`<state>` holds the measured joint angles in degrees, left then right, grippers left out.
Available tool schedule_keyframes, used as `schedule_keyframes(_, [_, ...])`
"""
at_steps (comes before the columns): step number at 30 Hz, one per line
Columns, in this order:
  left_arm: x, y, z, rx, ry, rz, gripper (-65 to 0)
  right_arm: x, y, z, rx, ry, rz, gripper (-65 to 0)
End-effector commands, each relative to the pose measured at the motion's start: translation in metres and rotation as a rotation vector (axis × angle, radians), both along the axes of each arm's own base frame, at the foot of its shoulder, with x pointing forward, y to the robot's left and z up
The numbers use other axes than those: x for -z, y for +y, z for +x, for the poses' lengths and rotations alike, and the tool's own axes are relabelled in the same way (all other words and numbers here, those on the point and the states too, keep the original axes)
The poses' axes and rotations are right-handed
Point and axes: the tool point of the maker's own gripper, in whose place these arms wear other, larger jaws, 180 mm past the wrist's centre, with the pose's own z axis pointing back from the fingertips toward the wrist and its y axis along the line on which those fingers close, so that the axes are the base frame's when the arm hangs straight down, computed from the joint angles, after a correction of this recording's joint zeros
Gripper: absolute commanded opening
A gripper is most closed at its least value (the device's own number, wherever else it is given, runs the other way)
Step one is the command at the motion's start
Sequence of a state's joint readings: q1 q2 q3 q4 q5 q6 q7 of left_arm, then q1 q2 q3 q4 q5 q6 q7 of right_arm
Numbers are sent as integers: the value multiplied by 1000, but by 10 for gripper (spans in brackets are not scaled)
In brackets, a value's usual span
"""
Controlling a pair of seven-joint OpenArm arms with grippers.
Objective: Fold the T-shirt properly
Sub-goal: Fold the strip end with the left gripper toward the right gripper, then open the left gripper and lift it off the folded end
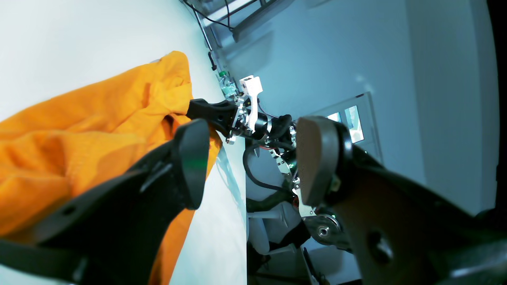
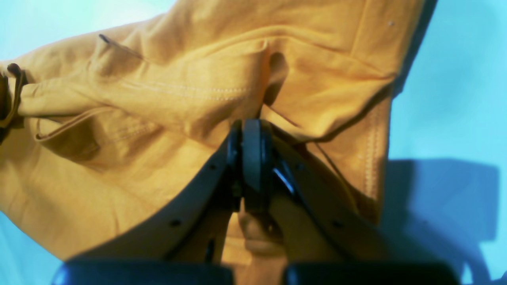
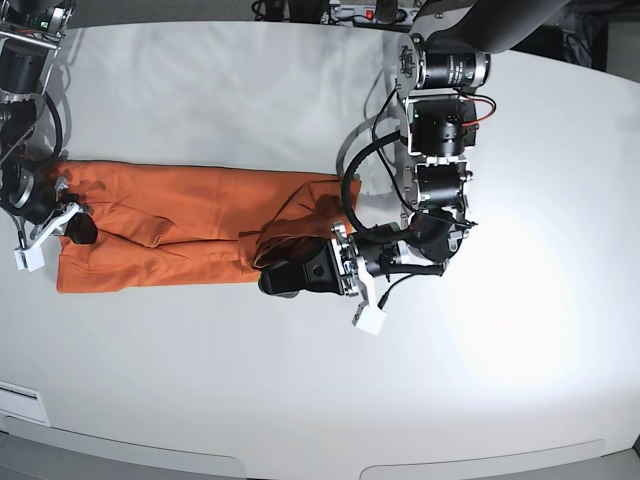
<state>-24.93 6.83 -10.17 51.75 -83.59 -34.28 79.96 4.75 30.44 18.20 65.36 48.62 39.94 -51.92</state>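
Observation:
The orange T-shirt (image 3: 180,215) lies in a long band across the white table (image 3: 200,380), bunched into folds at its right end. My right gripper (image 3: 72,230) is at the shirt's left end, its jaws pressed together on a fold of the fabric (image 2: 158,99). The left wrist view shows this same gripper (image 1: 198,109) pinching the far tip of the cloth (image 1: 79,130). My left gripper (image 3: 285,272) is held well above the table at the bunched right end. Its fingers (image 1: 190,162) stand wide apart, with cloth beside and behind the one finger and none in the gap.
Cables and equipment (image 3: 350,12) line the table's far edge. A white label (image 3: 20,405) is near the front left corner. The left arm's joints and wiring (image 3: 440,130) reach in from the back right. The table's side edge (image 1: 241,198) runs just past the shirt.

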Motion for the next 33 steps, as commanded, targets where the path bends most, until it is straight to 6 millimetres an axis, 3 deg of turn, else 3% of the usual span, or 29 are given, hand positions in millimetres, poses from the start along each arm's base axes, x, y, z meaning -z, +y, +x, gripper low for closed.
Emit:
schedule_keyframes(1, [-22,-1,10,-4,-55,-26,-288,-5,-8,0,-11,11,-34,-650])
schedule_keyframes(8, [-45,10,29,-42,-146,-29,-288,-5,-8,0,-11,12,-33,-650])
schedule_keyframes(16, [-37,2,25,-6,-149,28,-288,-5,-7,0,-11,11,-27,-650])
schedule_keyframes(23, [-51,3,30,-8,-135,-18,-289,-7,-6,1,-10,6,-15,-650])
schedule_keyframes(26, [-59,12,39,-19,-165,2,-294,-5,-5,-1,-14,19,-17,-650])
schedule_keyframes(28, [-63,24,45,-33,-185,29,-377,-5,-5,-1,-14,19,-17,-650])
schedule_keyframes(31, [-66,43,53,-56,-205,70,-650,-5,-5,-1,-14,19,-17,-650])
schedule_keyframes(33, [-65,52,56,-67,-209,91,-650,-5,-5,-1,-14,18,-17,-650])
